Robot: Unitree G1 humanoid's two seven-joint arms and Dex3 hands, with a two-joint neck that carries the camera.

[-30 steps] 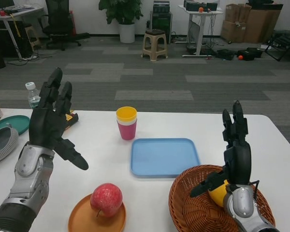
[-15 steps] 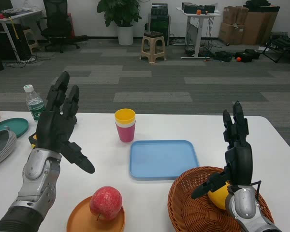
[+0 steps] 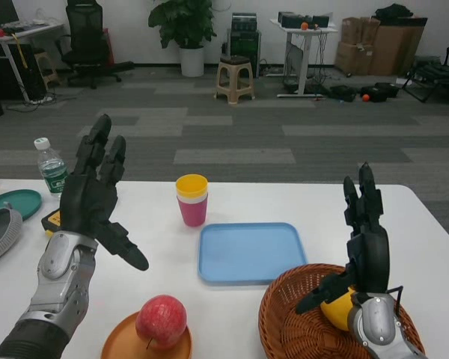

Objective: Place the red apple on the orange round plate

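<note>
Red and round, the apple (image 3: pixel 162 321) sits right on the orange plate (image 3: pixel 124 348) at the near edge of the white table (image 3: pixel 232 321). The left hand (image 3: pixel 94 200) hangs above the table, up and back from the plate, fingers spread wide and holding nothing. Over on the other side, the right hand (image 3: pixel 363 247) is raised over the wicker basket (image 3: pixel 284 321), fingers straight and apart, also empty, with a yellow fruit (image 3: pixel 335 307) just beneath it. Between them lies a blue tray (image 3: pixel 251 252), stacked cups (image 3: pixel 192 199) behind it.
</note>
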